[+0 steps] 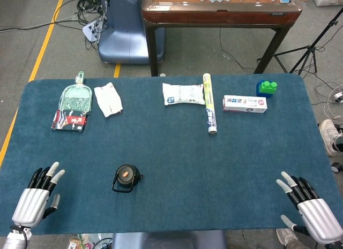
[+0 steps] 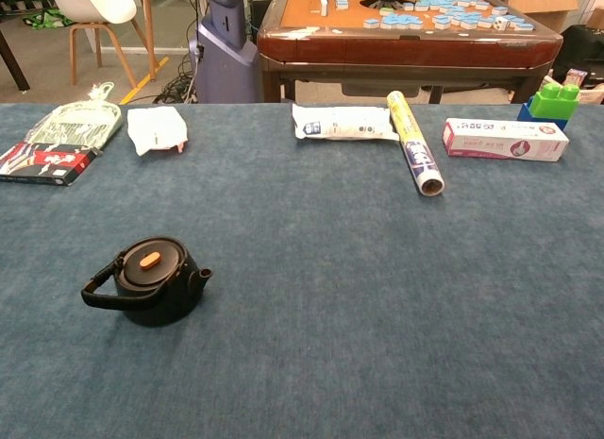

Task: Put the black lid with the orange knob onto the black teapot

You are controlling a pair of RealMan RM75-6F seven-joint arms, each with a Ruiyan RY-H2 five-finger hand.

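The black teapot [image 1: 127, 179] [image 2: 151, 282] stands at the front left of the blue table. Its black lid with the orange knob [image 1: 126, 173] [image 2: 150, 261] sits on top of it. My left hand [image 1: 33, 198] is at the table's front left corner, well left of the teapot, fingers apart and holding nothing. My right hand [image 1: 311, 212] is at the front right corner, far from the teapot, fingers spread and empty. Neither hand shows in the chest view.
Along the back lie a green dustpan [image 1: 75, 97], a red-black packet [image 1: 69, 121], a white cloth [image 1: 108, 99], a white bag [image 1: 183, 93], a roll [image 1: 209, 102], a toothpaste box [image 1: 244, 104] and green-blue blocks [image 1: 266, 87]. A wooden table [image 1: 221, 8] stands behind.
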